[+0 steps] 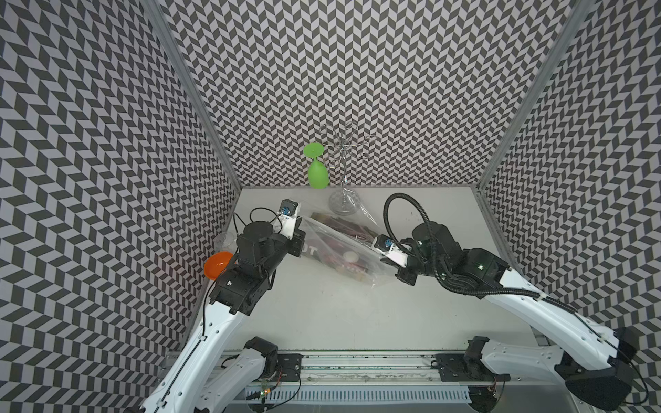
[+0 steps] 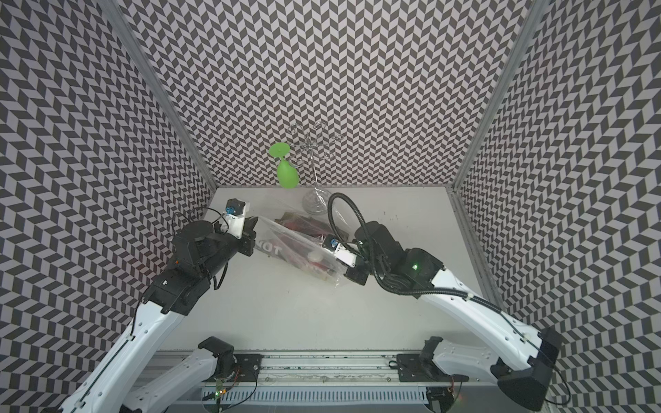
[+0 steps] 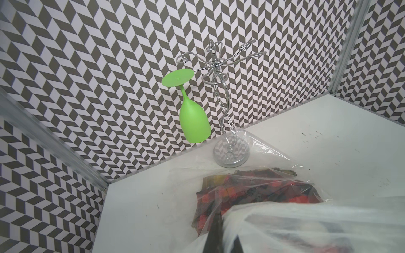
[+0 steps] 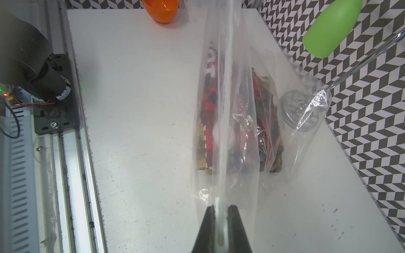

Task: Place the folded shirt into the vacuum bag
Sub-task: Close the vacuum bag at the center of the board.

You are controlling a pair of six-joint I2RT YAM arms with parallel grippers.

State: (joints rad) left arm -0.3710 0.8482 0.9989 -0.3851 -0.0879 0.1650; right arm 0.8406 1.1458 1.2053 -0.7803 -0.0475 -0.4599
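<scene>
Right wrist view: the right gripper [image 4: 221, 209] is closed on a thin fold of the vacuum bag [image 4: 232, 87], with clear film and a whitish edge strip pinched between the two black jaws. The bag is stretched straight ahead of the jaws as a raised ridge. The folded plaid shirt [image 4: 207, 135] is seen through the film just beyond, low against the table [image 4: 142, 109]. It is judged to be inside, but whether fully in cannot be told. At the ridge's far end, in a top view, the left gripper [image 1: 300, 237] is closed too, apparently on the opposite edge; in the left wrist view its tips are hidden by bunched film. The base of a wire glass rack [image 4: 300, 111] is overlapped by a bag corner, off to one side of the right gripper. The film is judged light, limp and slippery, and the shirt soft and the only real weight. Hold is best taken on the stiffer strip edge, not on loose film.
</scene>
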